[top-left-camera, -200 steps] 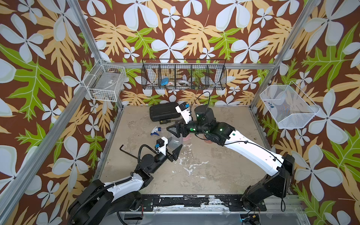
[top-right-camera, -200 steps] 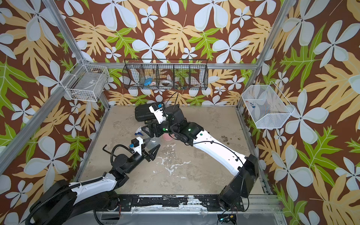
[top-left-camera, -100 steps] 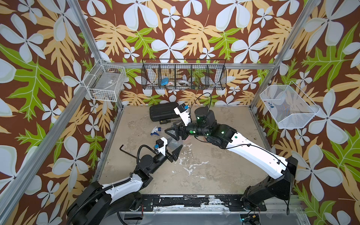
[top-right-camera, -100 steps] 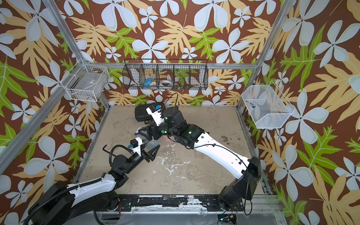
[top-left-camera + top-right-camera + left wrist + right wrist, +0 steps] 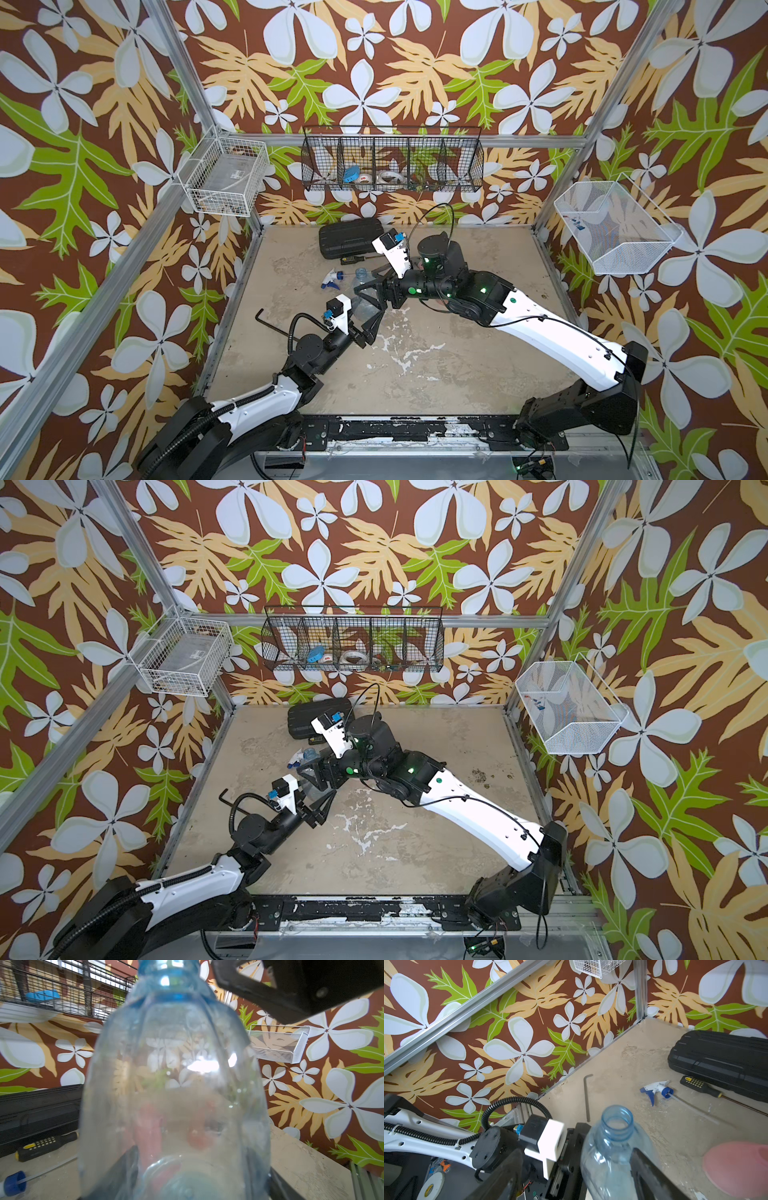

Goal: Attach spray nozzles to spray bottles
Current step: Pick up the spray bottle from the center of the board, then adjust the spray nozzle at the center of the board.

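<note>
Looking at the left gripper (image 5: 365, 321) first: its fingers sit on either side of the lower body of the clear bluish bottle (image 5: 360, 274) and look pinched in on it, so that's the hand doing the holding. The bottle stands roughly upright well above the table (image 5: 457, 365), open neck up, no nozzle on it. In the left wrist view the bottle (image 5: 176, 1064) fills about half the frame.

The right gripper (image 5: 364, 297) is spread wide and straddles the upper part of the same bottle. In the right wrist view one finger (image 5: 645, 1169) overlaps the bottle's side while the other finger (image 5: 508, 1178) has a clear gap to it (so I'd call that hand open around it, not gripping).

The white-and-blue spray nozzle (image 5: 332, 277) lies on its side on the table near the bottle neck, toward the left wall, touching neither gripper. The right wrist view shows it (image 5: 656, 1088) with its dip tube trailing off along the table.

A pink bottle (image 5: 737, 1167) sits blurry at the edge of that view. Further back are the black ribbed case (image 5: 349, 241) and a screwdriver (image 5: 695, 1084) beside it. An Allen key (image 5: 270, 324) lies near the left wall.
</note>
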Controlling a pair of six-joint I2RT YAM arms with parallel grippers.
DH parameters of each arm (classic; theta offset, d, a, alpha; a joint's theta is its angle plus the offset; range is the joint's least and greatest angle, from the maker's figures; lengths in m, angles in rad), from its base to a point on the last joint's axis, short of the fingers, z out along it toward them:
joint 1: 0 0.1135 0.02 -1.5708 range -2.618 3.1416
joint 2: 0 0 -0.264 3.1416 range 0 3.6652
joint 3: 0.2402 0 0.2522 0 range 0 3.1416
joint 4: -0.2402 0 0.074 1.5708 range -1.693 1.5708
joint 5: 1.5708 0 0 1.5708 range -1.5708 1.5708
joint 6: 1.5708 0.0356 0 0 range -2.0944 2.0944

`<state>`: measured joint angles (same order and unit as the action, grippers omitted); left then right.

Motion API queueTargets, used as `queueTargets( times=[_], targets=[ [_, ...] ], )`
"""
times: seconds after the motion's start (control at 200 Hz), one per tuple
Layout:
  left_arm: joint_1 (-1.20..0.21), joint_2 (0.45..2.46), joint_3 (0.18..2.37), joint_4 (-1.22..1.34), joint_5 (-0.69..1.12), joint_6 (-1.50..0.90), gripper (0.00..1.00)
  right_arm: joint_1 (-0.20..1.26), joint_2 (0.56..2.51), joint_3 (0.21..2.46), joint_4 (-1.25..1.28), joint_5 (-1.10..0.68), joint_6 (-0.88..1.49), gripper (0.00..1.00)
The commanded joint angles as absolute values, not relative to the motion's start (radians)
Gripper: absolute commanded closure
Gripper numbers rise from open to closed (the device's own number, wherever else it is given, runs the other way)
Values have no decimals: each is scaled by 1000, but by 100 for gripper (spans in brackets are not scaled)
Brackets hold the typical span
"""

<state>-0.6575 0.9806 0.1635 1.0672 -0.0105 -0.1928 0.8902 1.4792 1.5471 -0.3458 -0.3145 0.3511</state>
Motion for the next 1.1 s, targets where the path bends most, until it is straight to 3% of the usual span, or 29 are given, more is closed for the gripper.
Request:
queueTargets(
  times=[0.0, 0.15, 0.24, 0.495, 0.791, 0.986, 1.096],
  targets=[
    [-657, 914, 180, 952, -143, -245, 35, 820, 1437, 1549, -408, -190, 338, 19],
    [-648, 762, 243, 714, -229, -265, 33, 701, 1379, 1435, -331, -258, 369, 30],
    [-606, 686, 315, 535, -265, -291, 33, 701, 1418, 1420, -301, -304, 378, 37],
    [-413, 626, 435, 303, -222, -313, 33, 776, 1672, 1453, -179, -310, 403, 46],
    [-290, 652, 521, 213, -299, -304, 31, 835, 2157, 1823, -167, -114, 316, 43],
    [-282, 679, 526, 232, -277, -321, 31, 834, 2445, 2178, -254, 50, 247, 42],
    [-282, 700, 511, 266, -227, -333, 31, 826, 2541, 2269, -223, 104, 236, 40]
  ],
)
